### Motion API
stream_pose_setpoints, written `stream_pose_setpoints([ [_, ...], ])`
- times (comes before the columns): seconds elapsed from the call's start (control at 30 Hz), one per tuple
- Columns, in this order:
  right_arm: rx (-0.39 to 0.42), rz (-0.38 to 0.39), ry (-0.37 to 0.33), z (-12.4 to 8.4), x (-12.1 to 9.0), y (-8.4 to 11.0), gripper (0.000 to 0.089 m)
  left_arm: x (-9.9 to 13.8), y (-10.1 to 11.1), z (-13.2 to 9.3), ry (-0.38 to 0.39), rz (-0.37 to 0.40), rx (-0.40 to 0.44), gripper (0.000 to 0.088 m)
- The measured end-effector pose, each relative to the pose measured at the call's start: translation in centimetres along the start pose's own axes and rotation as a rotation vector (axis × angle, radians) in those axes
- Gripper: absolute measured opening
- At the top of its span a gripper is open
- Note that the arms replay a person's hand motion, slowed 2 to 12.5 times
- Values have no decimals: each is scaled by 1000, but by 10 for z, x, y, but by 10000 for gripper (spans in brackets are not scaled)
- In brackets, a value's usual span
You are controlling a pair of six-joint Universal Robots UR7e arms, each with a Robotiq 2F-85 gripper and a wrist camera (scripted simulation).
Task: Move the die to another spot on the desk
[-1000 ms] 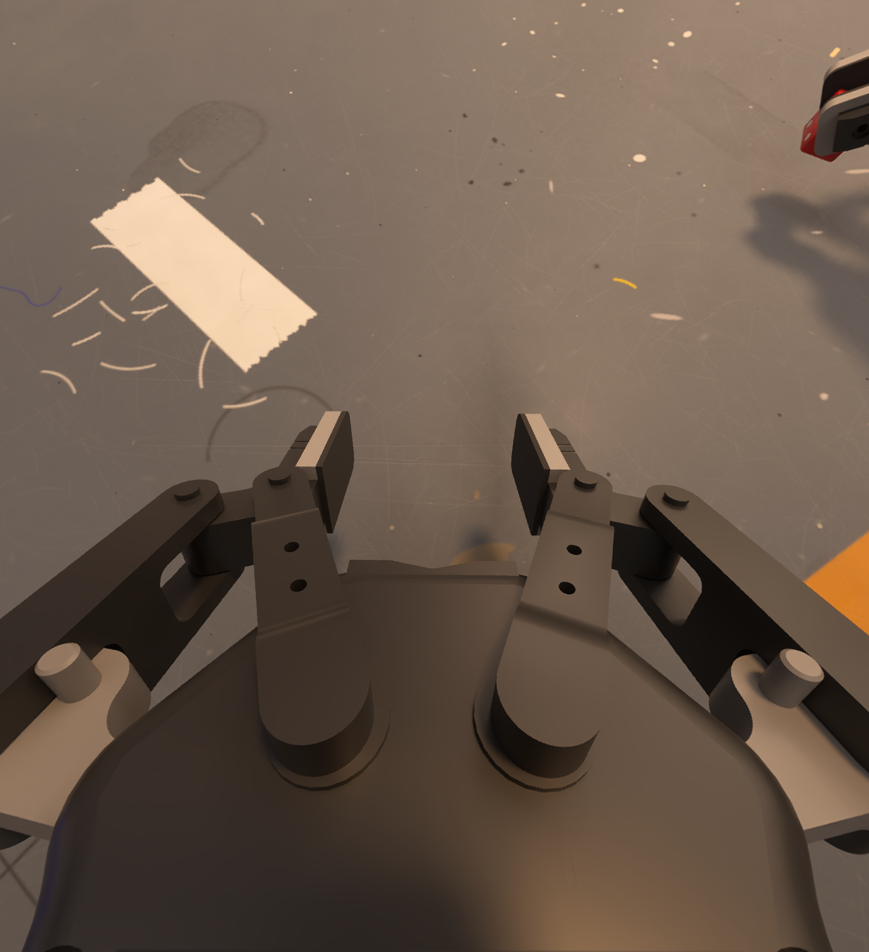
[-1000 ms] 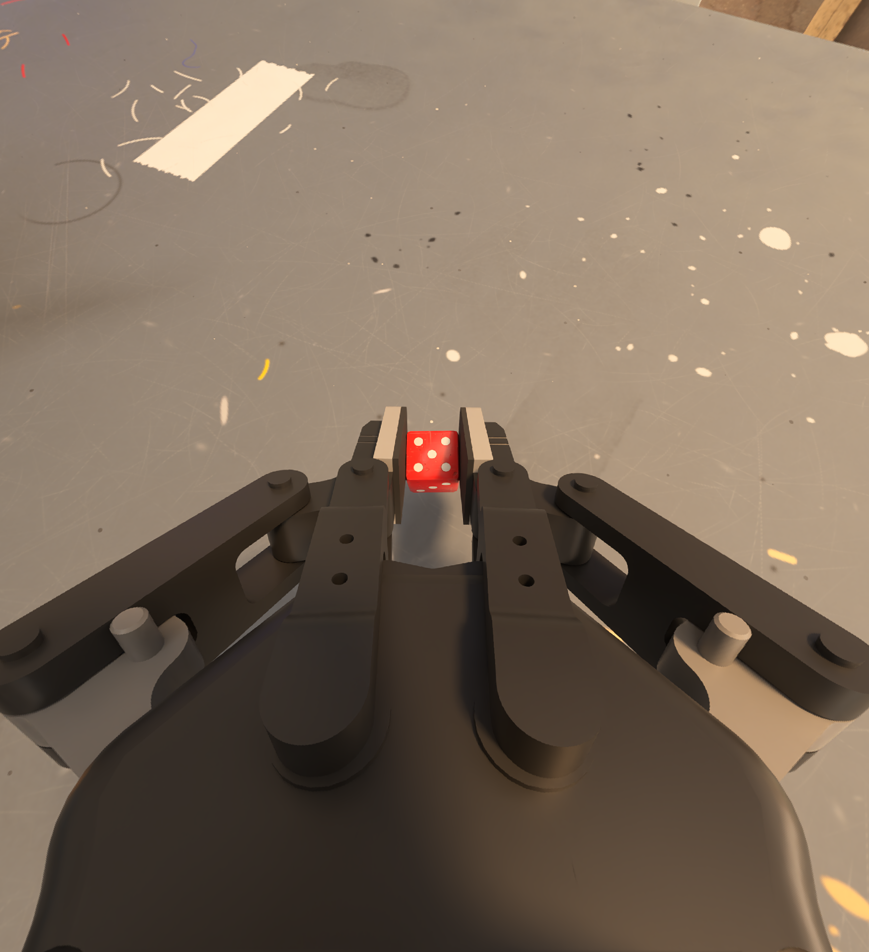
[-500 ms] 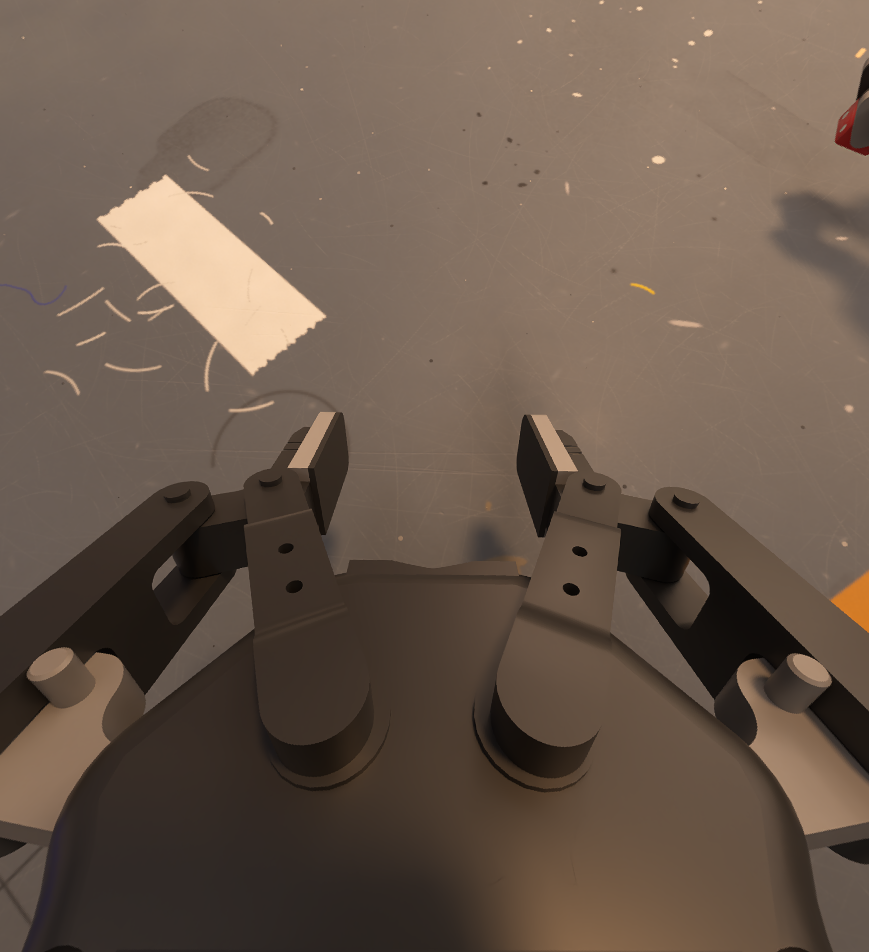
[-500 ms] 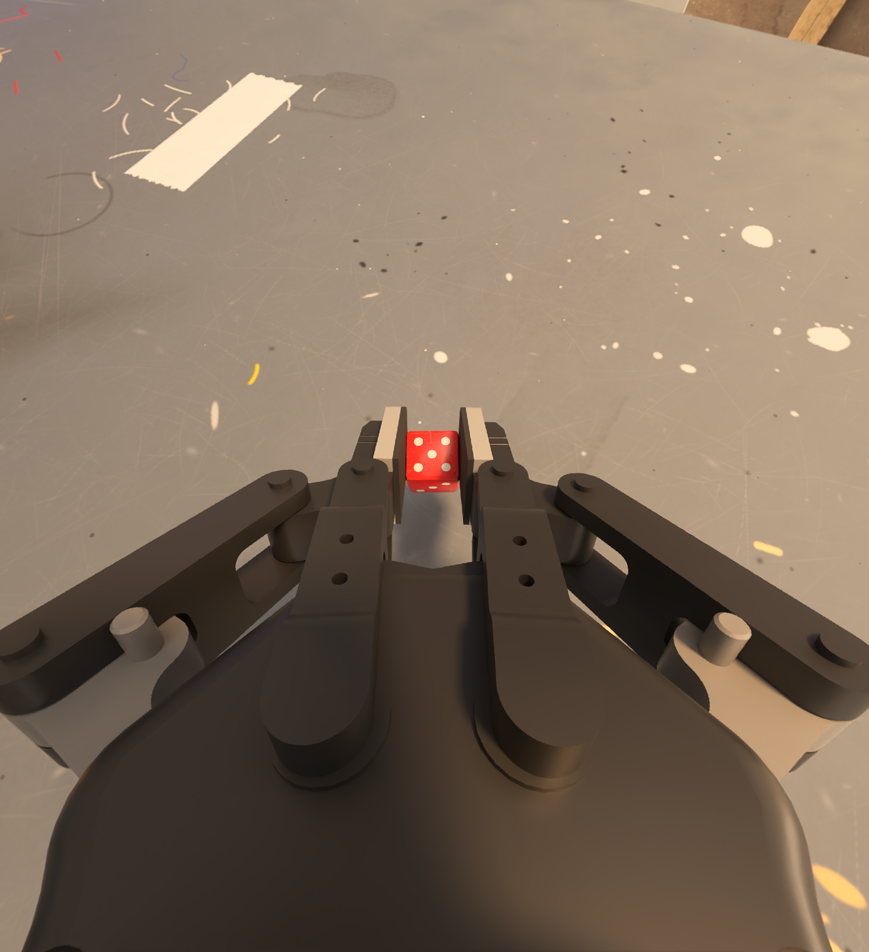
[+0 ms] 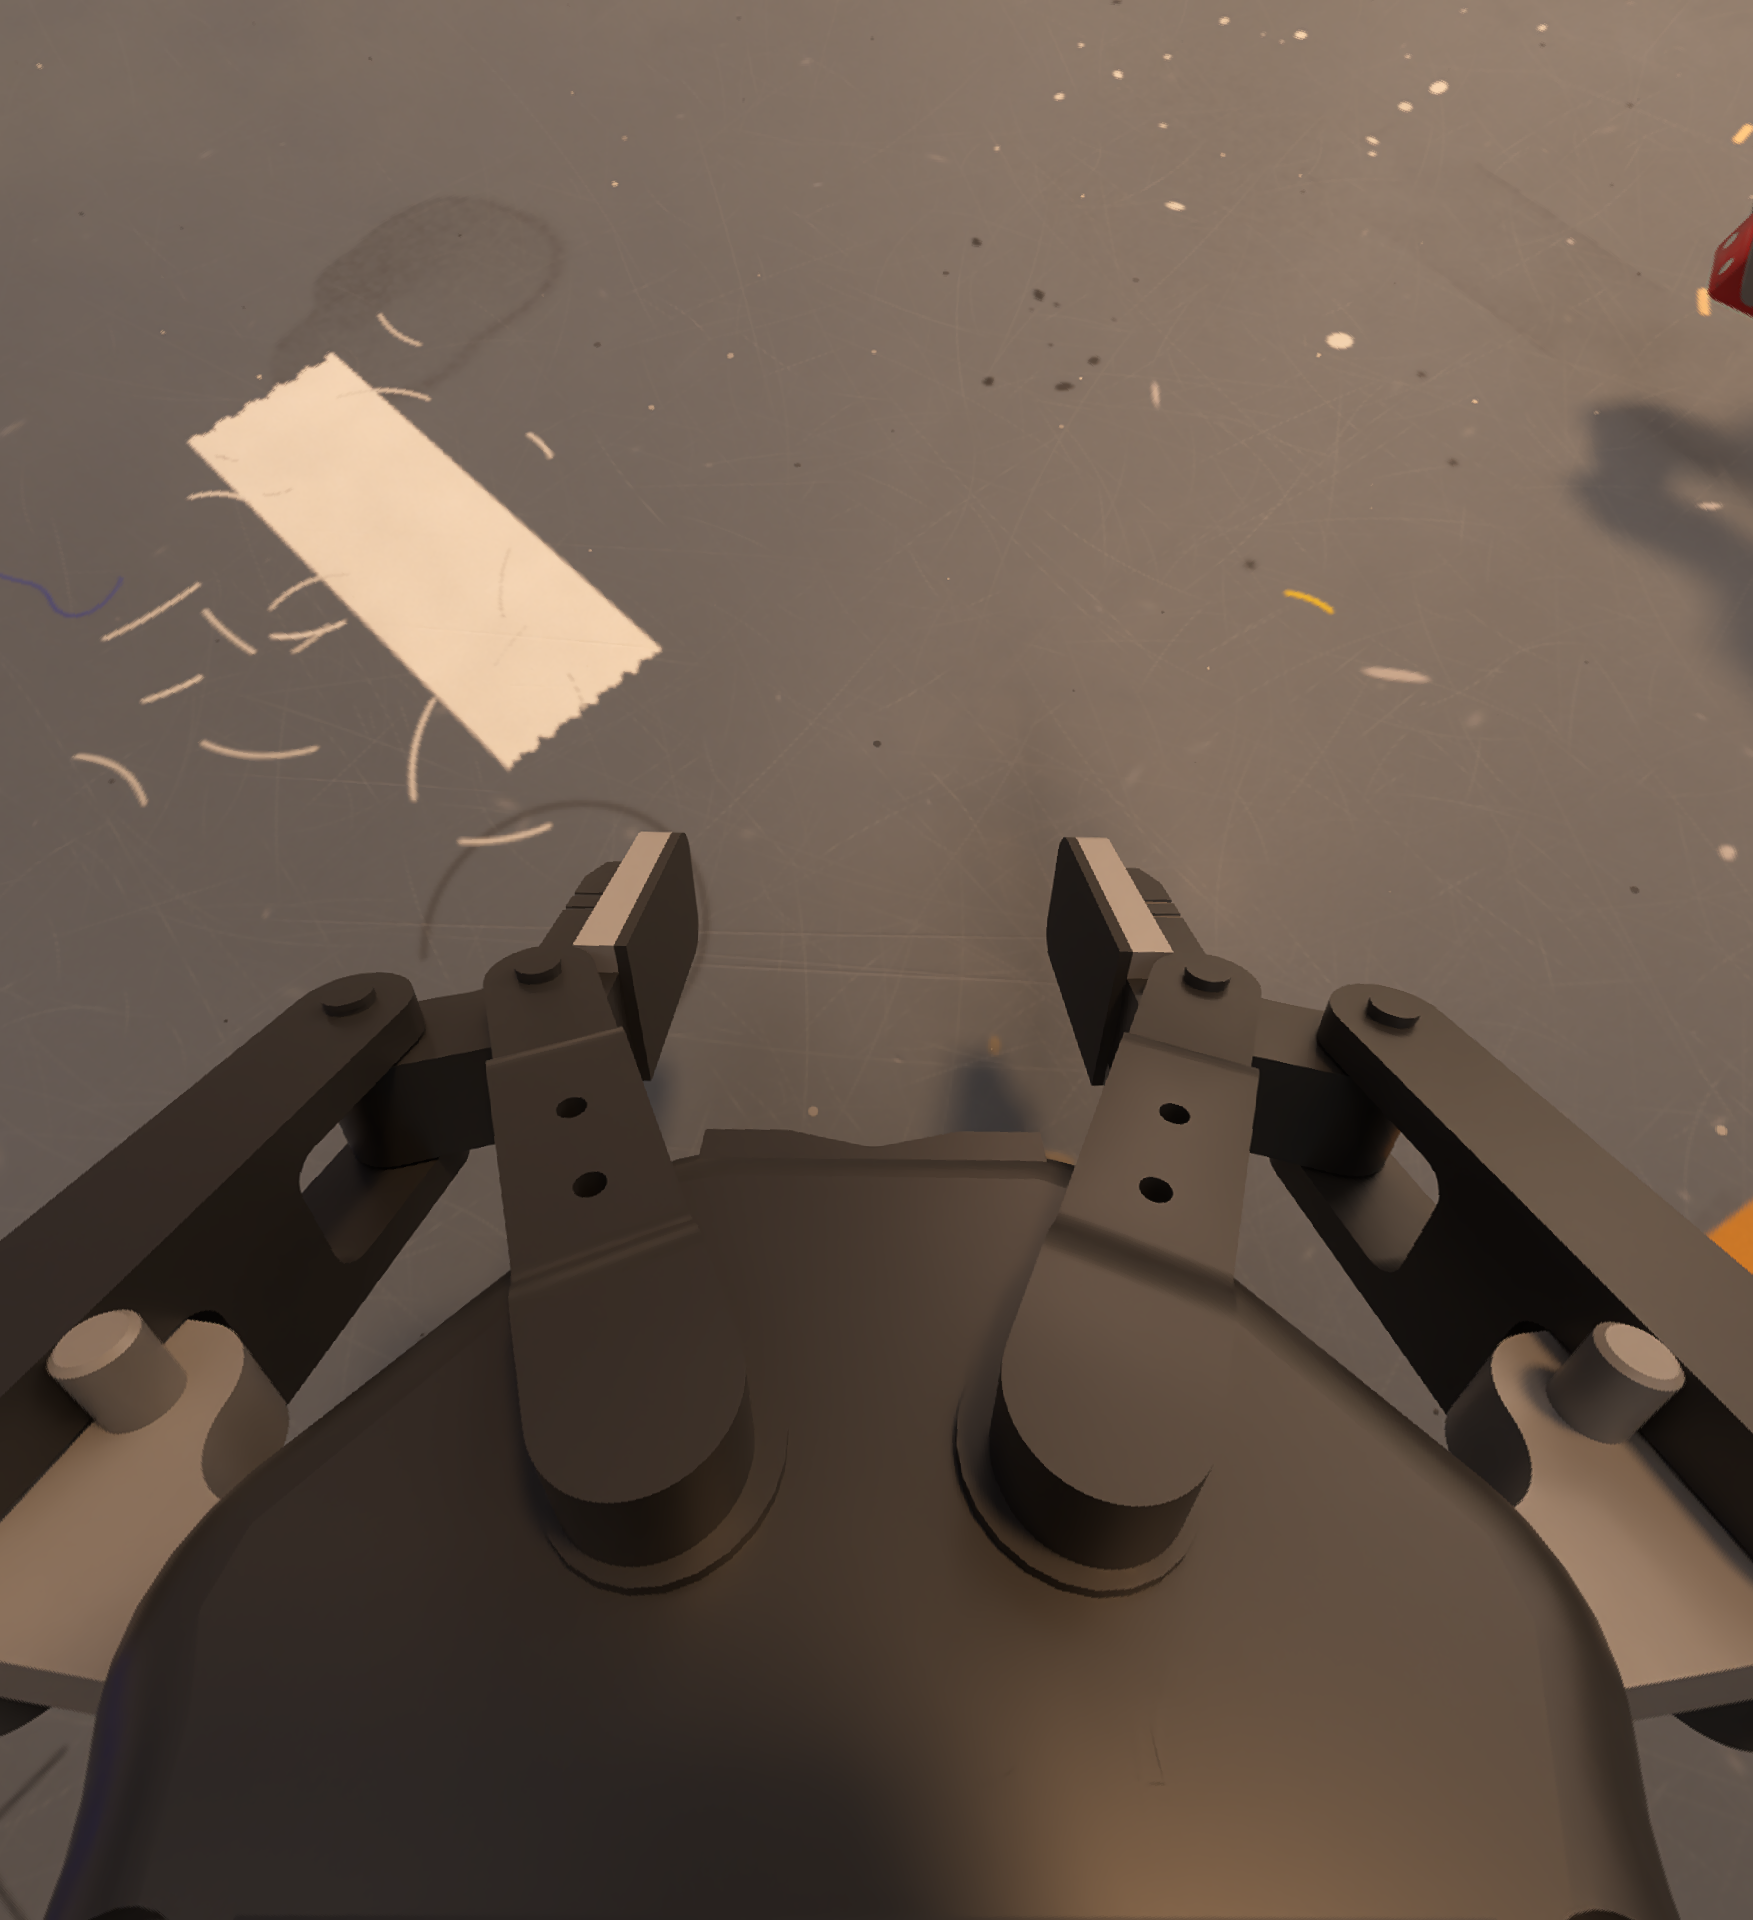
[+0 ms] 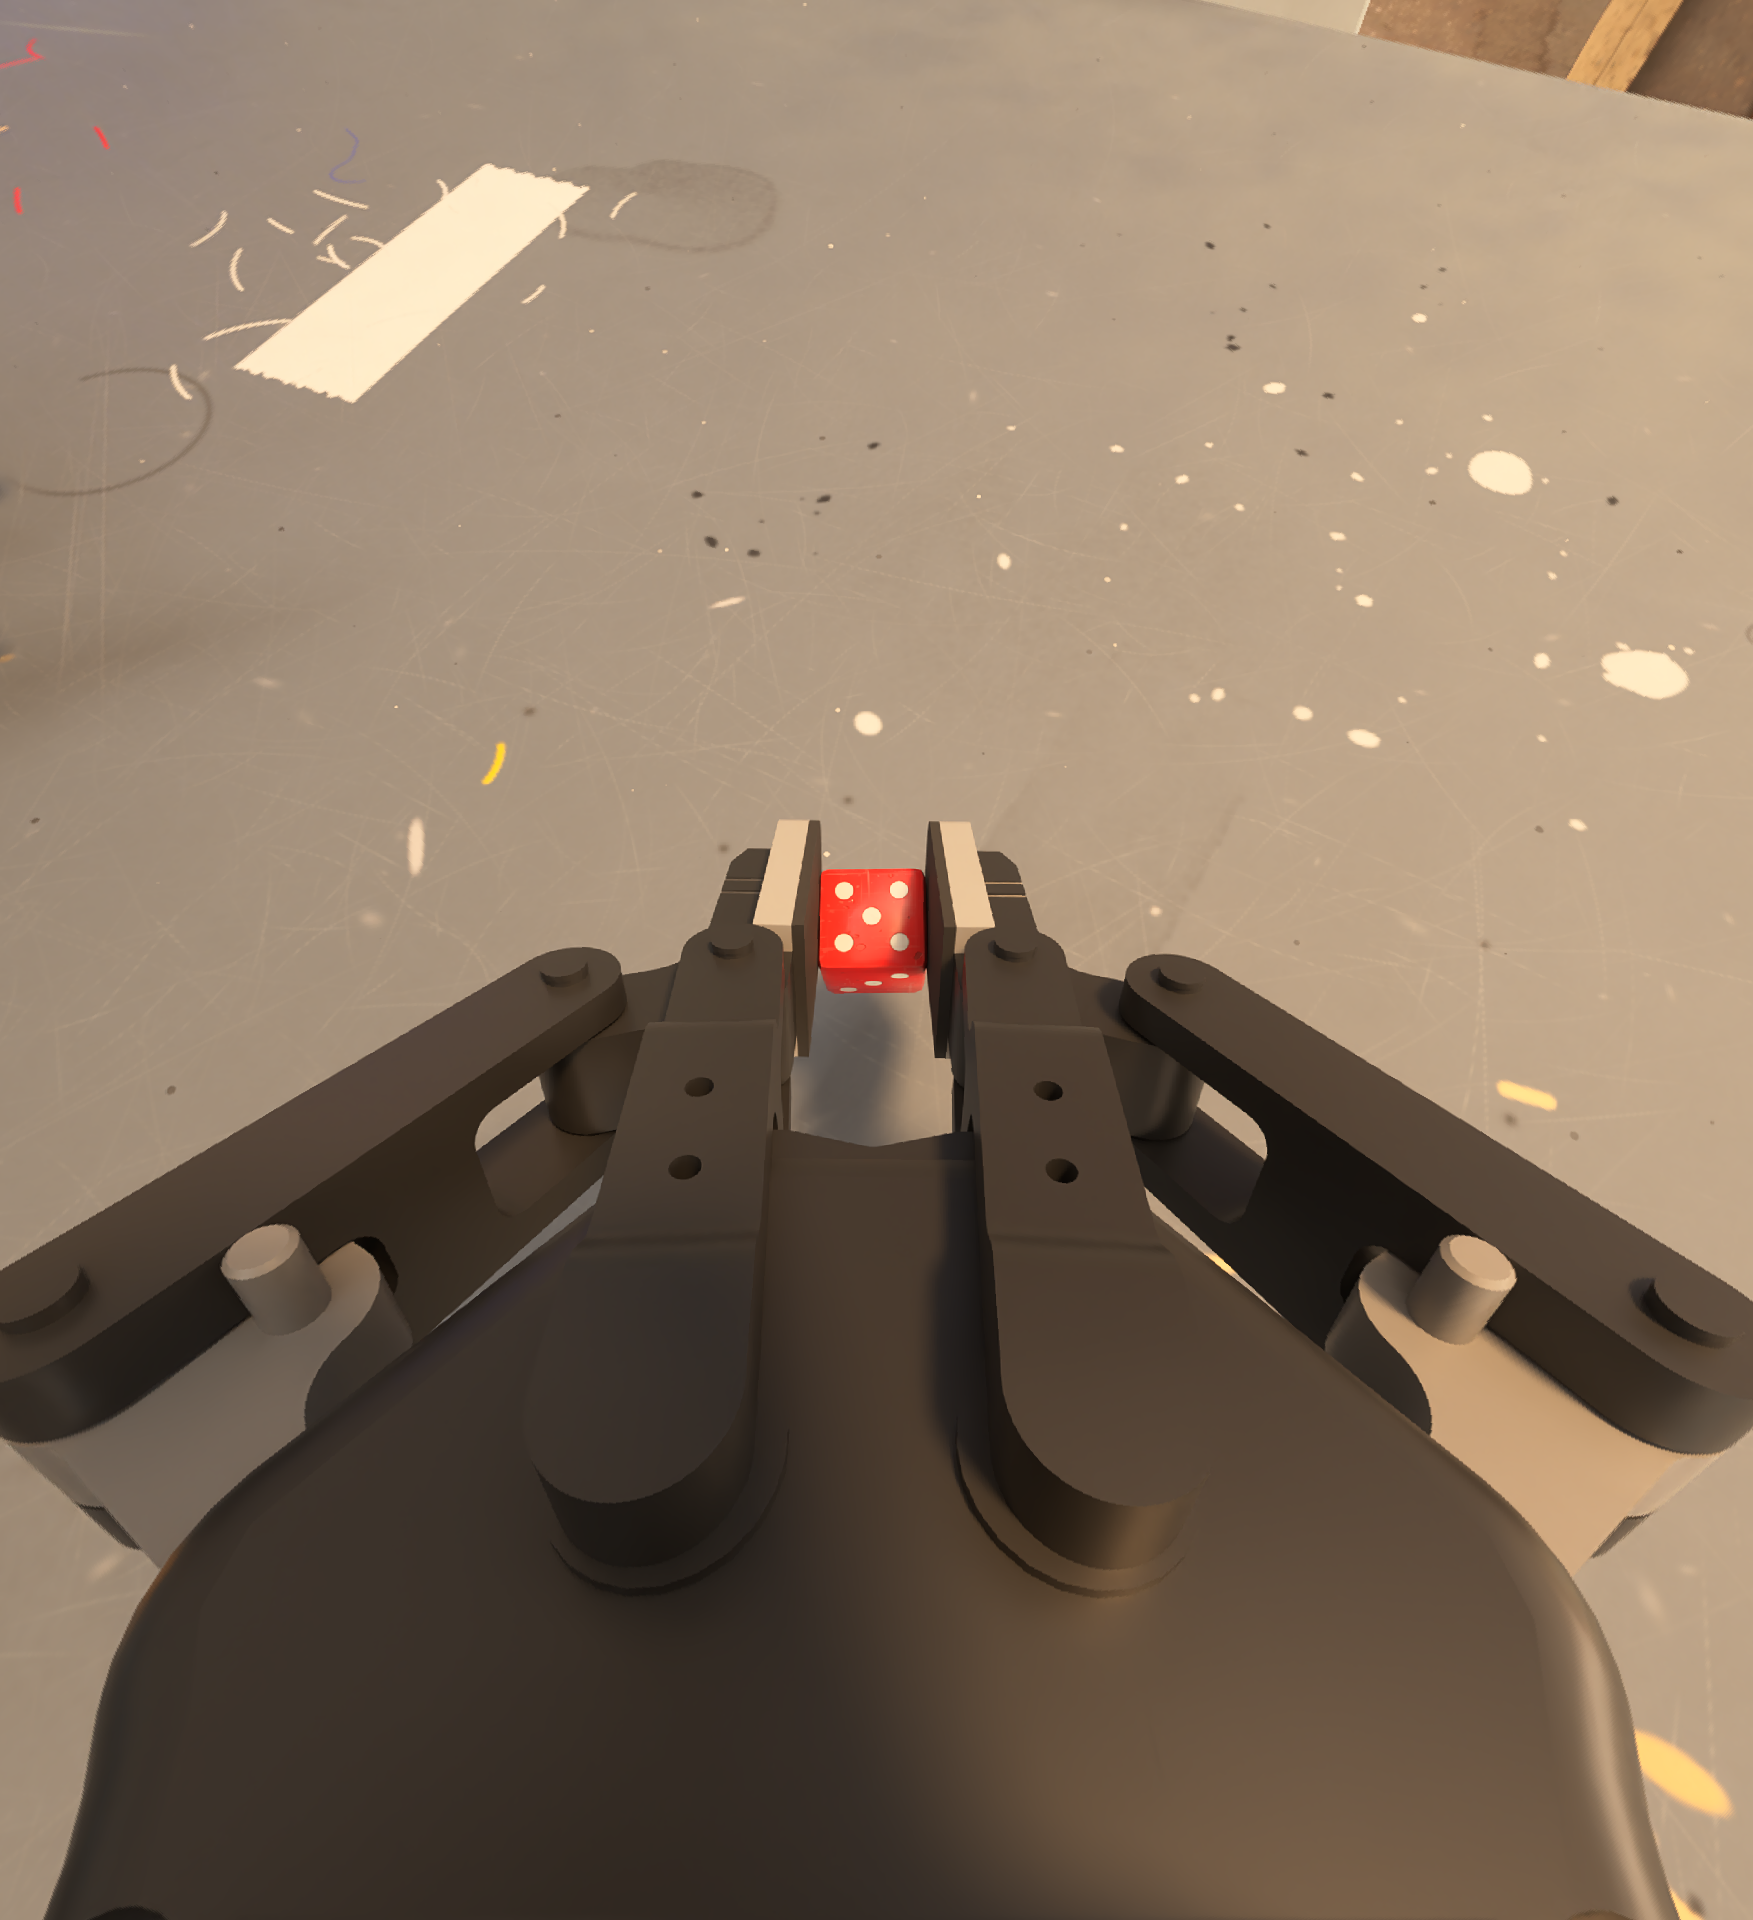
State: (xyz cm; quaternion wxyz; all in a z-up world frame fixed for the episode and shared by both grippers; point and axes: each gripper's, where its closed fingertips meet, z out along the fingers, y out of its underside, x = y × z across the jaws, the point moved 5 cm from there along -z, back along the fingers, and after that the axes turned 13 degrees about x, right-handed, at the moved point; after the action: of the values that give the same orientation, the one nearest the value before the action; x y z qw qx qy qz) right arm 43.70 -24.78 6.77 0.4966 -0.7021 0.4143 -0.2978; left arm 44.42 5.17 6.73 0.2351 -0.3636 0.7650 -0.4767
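Die [image 6: 872,925], red, sat clamped between right gripper [image 6: 872,914] pads above desk [image 6: 1163,582]; left gripper [image 5: 872,935] gaped empty, well apart.

The desk [image 6: 1215,260] presents a matt grey surface, finely scratched and flecked with white and dark paint spots; a strip of matt cream paper tape [image 5: 425,561] with torn, serrated ends lies flat on it. The die [image 6: 872,920] appears as smooth, slightly glossy red plastic with white pips. The right gripper [image 6: 872,914] shows matt dark plastic-like links with paler, smooth pads [image 6: 787,873].
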Motion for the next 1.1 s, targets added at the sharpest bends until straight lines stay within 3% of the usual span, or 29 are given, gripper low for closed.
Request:
stream_pose_setpoints([
  [1.1, 15, 22, 2, -1, 5, -1, 180, -2, 0, 11, 20, -21, -4, 602],
])
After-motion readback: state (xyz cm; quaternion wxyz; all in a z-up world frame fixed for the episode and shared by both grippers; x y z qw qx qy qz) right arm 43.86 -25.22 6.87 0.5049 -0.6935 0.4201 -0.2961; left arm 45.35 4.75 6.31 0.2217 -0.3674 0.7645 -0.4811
